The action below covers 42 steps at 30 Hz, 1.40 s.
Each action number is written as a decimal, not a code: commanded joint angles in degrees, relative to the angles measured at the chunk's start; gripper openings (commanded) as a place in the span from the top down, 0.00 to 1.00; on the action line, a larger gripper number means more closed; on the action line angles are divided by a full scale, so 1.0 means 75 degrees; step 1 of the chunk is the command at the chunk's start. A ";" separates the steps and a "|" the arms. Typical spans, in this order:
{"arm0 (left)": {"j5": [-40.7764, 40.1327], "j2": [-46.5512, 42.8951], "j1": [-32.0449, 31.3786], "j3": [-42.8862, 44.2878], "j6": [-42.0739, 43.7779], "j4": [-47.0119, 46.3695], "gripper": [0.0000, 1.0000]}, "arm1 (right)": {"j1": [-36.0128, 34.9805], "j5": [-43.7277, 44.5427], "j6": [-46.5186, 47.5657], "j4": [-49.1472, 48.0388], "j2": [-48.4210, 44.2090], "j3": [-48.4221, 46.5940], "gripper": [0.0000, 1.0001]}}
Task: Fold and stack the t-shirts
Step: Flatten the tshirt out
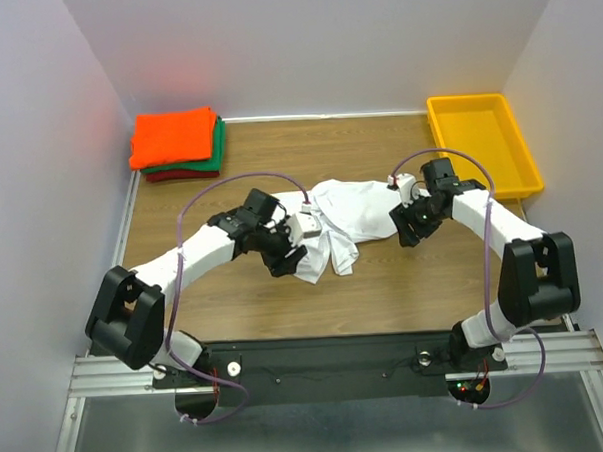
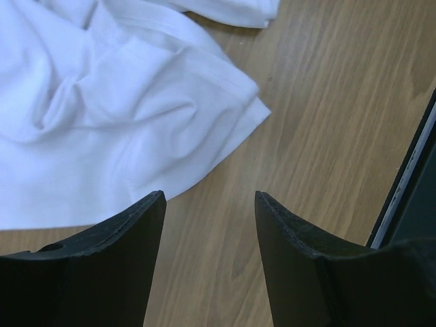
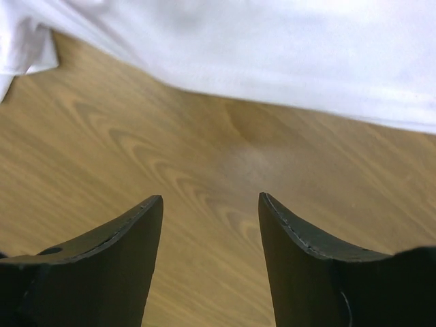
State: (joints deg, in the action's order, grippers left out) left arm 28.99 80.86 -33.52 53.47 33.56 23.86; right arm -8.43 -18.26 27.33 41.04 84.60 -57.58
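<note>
Left claw (image 2: 210, 197) and right claw (image 3: 210, 199) both released, empty, beside crumpled white t-shirt (image 1: 346, 219). Risk: pinching bunched layers, or closing on bare counter (image 3: 136, 157)

The left arm (image 1: 198, 253) and the right arm (image 1: 478, 211) have smooth white links joined by black joint housings. Each has a big rounded black block (image 1: 125, 316) at the shoulder, a thin pale purple cable (image 1: 180, 261) that loops along it, and small red and green lights (image 1: 478, 384) near its base. The left gripper (image 2: 210, 197) and the right gripper (image 3: 211, 199) each have two matt black fingers (image 2: 116, 259), wide at the root, narrow at the tip, with a slightly rough inner edge.
</note>
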 commanded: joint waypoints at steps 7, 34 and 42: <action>-0.0935 0.0490 -0.1869 -0.0427 0.0119 -0.1070 0.34 | -0.0037 0.0021 -0.0328 -0.1487 0.1259 -0.0455 0.38; -0.0833 -0.0515 -0.0056 0.0182 0.0447 0.0181 1.00 | -0.1336 -0.0847 -0.1008 -0.1335 0.1270 -0.1357 0.38; -0.0515 -0.0762 0.1327 0.0697 0.0541 0.0721 1.00 | -0.2110 -0.0344 -0.1148 -0.1756 0.2312 -0.1639 0.37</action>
State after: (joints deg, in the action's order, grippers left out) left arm 22.09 75.90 -25.61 55.86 36.82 25.43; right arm -22.59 -22.98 19.51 30.41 99.13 -67.66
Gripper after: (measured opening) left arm 0.025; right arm 0.625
